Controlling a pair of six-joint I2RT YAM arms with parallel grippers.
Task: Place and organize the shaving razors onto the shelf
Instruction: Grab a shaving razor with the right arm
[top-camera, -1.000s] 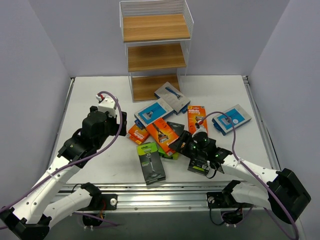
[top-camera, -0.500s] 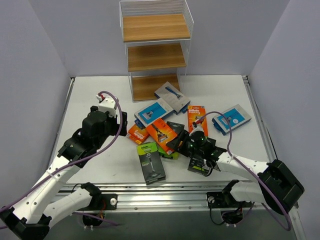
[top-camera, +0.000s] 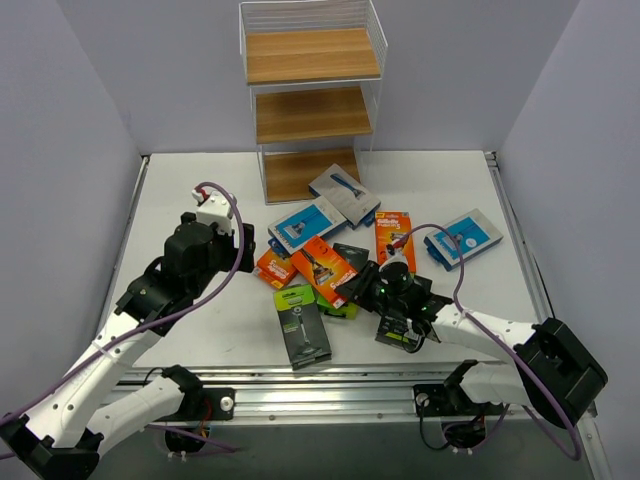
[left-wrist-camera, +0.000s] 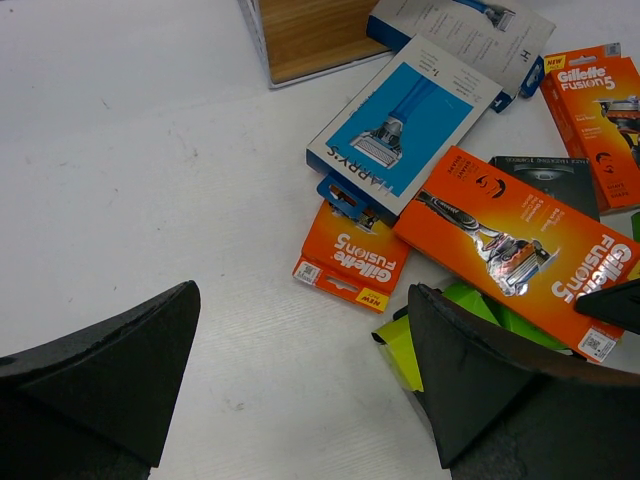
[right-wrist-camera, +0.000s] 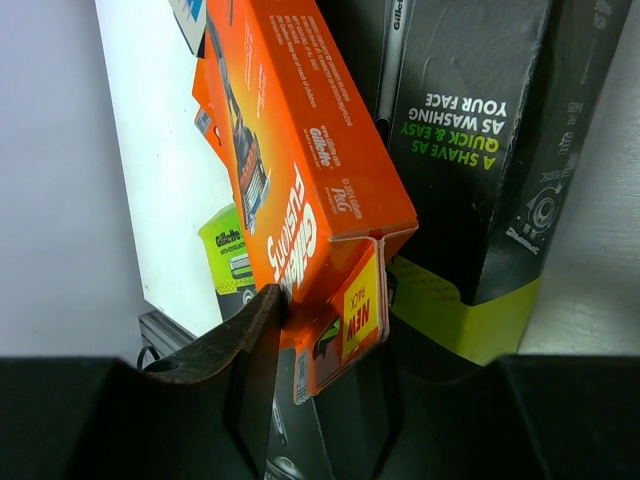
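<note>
Orange razor pack (right-wrist-camera: 300, 170) corner between right fingers (right-wrist-camera: 238, 352)

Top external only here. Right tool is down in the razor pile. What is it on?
Observer: Right wrist shows the right tool at the tab end of the long orange pack, the end with the yellow NEW PACK sticker.
Operator: Gripped?
Observer: One finger is against that end. The other is hidden, so I cannot confirm a grip.
Operator: Left tool?
Observer: Left wrist shows the left tool open above the table, with nothing held.
</note>
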